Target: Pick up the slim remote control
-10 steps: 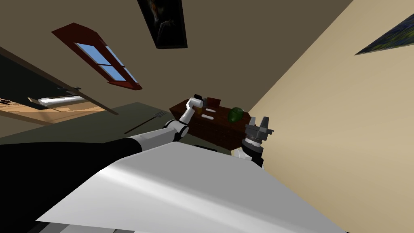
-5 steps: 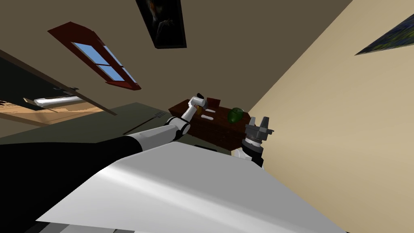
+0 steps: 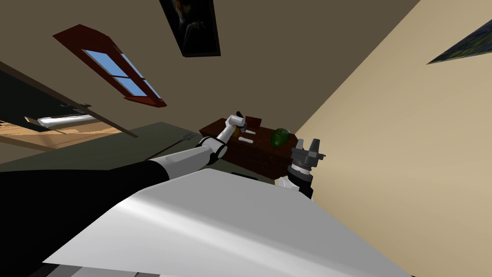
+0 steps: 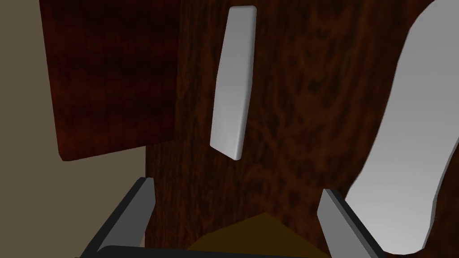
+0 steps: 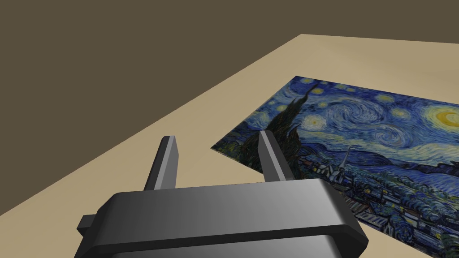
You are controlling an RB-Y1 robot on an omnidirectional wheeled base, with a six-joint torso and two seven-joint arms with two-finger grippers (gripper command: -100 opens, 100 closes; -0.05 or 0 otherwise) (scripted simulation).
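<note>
Slim pale-grey remote (image 4: 233,83), upper centre, lies ungrasped on the dark wooden cabinet (image 4: 291,112) — left gripper (image 4: 234,184) poised, jaws wide; right gripper (image 5: 217,136) idle, jaws parted.

- Cannot name the wide white curved thing (image 4: 403,156) beside the left gripper (image 4: 235,184); runs off the left wrist view's edge.
- Cannot name the yellow-brown shape (image 4: 262,230) between the fingers (image 4: 132,206); half hidden behind the gripper's dark body.
- Dark red-brown board (image 4: 112,76): cut off by that view's edge.
- Too small in the head view to name: the green thing (image 3: 278,136) on the dark wood cabinet (image 3: 254,154).
</note>
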